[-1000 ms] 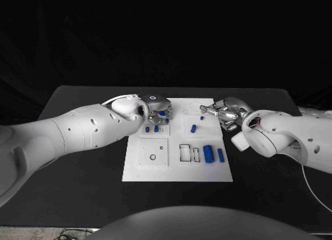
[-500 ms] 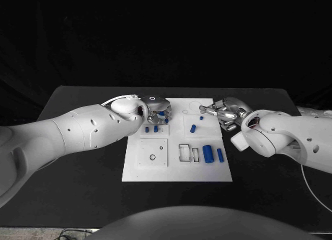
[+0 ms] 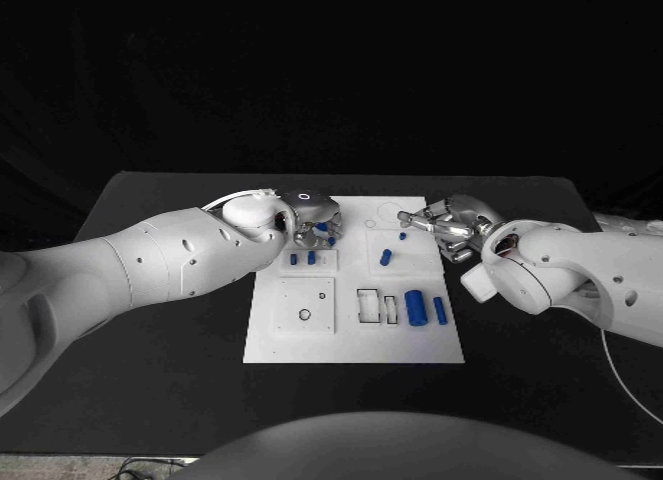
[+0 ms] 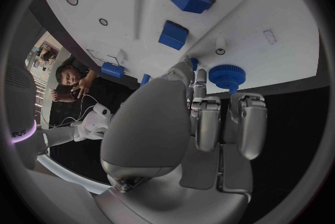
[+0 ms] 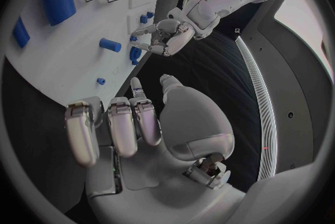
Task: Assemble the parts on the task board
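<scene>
We find the task board [image 3: 353,345] at the middle of the worktop [image 3: 158,400] with most parts unassembled. A large blue cylinder [image 3: 416,305] and a slimmer blue bar [image 3: 441,311] lie loose near the board's right edge, beside two outlined slots. Two small blue blocks [image 3: 302,258] sit toward the left edge, and a short blue peg [image 3: 386,258] lies near the centre.

The left hand [image 3: 314,213] is at the board's far left corner, fingertips at a blue gear [image 4: 225,76] (whether they pinch it or only touch it we cannot tell). The right hand [image 3: 449,225] hovers at the far right edge, fingers apart and holding nothing.

We judge the task to be at an early stage: the gear is being handled, and the loose parts remain to be seated.
</scene>
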Controlling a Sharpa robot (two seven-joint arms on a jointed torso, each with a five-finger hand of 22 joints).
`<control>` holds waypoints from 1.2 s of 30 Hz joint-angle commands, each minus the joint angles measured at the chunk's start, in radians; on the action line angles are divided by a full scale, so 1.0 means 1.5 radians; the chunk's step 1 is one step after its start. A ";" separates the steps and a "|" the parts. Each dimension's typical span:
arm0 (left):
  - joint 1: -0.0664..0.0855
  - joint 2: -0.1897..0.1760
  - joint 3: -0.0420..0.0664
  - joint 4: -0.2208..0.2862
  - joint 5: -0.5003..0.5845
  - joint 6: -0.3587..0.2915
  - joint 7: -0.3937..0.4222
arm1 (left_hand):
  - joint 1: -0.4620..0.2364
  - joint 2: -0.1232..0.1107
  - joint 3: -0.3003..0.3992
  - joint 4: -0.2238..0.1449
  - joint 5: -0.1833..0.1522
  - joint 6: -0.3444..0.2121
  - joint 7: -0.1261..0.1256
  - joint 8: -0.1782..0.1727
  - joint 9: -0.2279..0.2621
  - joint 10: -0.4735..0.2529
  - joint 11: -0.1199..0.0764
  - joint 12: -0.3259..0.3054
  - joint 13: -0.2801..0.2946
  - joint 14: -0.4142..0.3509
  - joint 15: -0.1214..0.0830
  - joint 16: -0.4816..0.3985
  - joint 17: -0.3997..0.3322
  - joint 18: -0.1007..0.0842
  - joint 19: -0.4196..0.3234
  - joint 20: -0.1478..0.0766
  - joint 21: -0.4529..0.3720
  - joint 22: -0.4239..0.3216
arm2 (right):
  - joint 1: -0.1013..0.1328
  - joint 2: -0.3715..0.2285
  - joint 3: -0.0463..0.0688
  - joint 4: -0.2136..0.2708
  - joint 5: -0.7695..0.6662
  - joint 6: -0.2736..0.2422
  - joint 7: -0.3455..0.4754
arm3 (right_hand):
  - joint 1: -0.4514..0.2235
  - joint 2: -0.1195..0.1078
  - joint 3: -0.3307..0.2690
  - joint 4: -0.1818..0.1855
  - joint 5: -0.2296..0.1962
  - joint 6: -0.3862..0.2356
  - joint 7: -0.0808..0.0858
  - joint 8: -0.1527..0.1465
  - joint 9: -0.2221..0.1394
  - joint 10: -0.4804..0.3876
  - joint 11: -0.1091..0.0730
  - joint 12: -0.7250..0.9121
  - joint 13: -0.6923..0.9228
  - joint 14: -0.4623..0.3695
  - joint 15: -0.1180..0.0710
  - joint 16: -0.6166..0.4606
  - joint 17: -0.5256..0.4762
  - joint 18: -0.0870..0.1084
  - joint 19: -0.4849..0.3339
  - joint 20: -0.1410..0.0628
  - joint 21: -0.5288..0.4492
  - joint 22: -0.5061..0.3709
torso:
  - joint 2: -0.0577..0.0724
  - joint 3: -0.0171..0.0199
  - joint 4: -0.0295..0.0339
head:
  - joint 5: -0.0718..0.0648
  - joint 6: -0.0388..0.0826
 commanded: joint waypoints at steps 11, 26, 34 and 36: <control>-0.002 0.010 0.001 -0.010 -0.010 0.010 0.001 | 0.006 -0.006 0.011 -0.001 -0.003 -0.022 0.003 -0.003 -0.010 -0.001 0.005 0.000 0.000 0.069 0.007 0.002 0.176 -0.005 0.069 -0.006 0.002 0.176 | 0.000 0.000 0.000 0.001 -0.001 0.011 -0.002 | 0.000 0.005 -0.001 0.001 0.002 -0.002 -0.001 0.002 0.001 0.070 0.000 0.003 0.175 0.070 0.000 0.003 0.175 -0.004 0.071 0.002 0.003 0.175 | 0.000 0.0000 0.0002 | -0.002 0.000; -0.002 0.010 0.001 -0.014 -0.010 0.023 0.003 | 0.006 -0.004 0.018 -0.001 -0.003 -0.011 0.004 0.003 -0.010 0.011 0.004 0.003 0.000 0.069 0.006 0.002 0.176 -0.005 0.069 -0.006 0.002 0.176 | 0.000 0.000 0.000 0.001 -0.001 0.014 -0.004 | 0.000 0.005 -0.002 0.001 0.002 -0.003 -0.001 0.003 0.001 0.070 0.000 0.003 0.175 0.070 0.000 0.003 0.175 -0.004 0.071 0.002 0.003 0.175 | 0.000 0.0001 0.0004 | -0.001 0.000; -0.002 0.010 0.000 -0.014 -0.010 0.024 0.005 | 0.006 -0.002 0.023 -0.001 -0.003 -0.001 0.003 0.007 -0.010 0.017 0.001 0.003 0.000 0.069 0.005 0.002 0.176 -0.005 0.069 -0.006 0.002 0.176 | 0.000 0.001 0.000 0.000 -0.001 0.018 -0.006 | -0.001 0.005 -0.002 0.002 0.003 -0.002 -0.001 0.003 0.001 0.070 0.000 0.003 0.175 0.070 0.000 0.003 0.175 -0.004 0.071 0.002 0.003 0.175 | 0.000 0.0001 0.0004 | 0.000 0.000; -0.002 0.010 0.000 -0.014 -0.010 0.024 0.007 | 0.006 0.001 0.025 -0.001 -0.003 0.006 0.002 0.010 -0.009 0.023 0.000 0.004 0.001 0.069 0.003 0.002 0.176 -0.005 0.069 -0.006 0.002 0.176 | 0.000 0.000 0.000 0.000 0.000 0.018 -0.007 | -0.001 0.005 -0.002 0.002 0.003 -0.002 -0.001 0.003 0.001 0.070 0.000 0.003 0.175 0.070 0.000 0.003 0.175 -0.004 0.071 0.002 0.003 0.175 | 0.000 0.0000 0.0005 | -0.001 0.000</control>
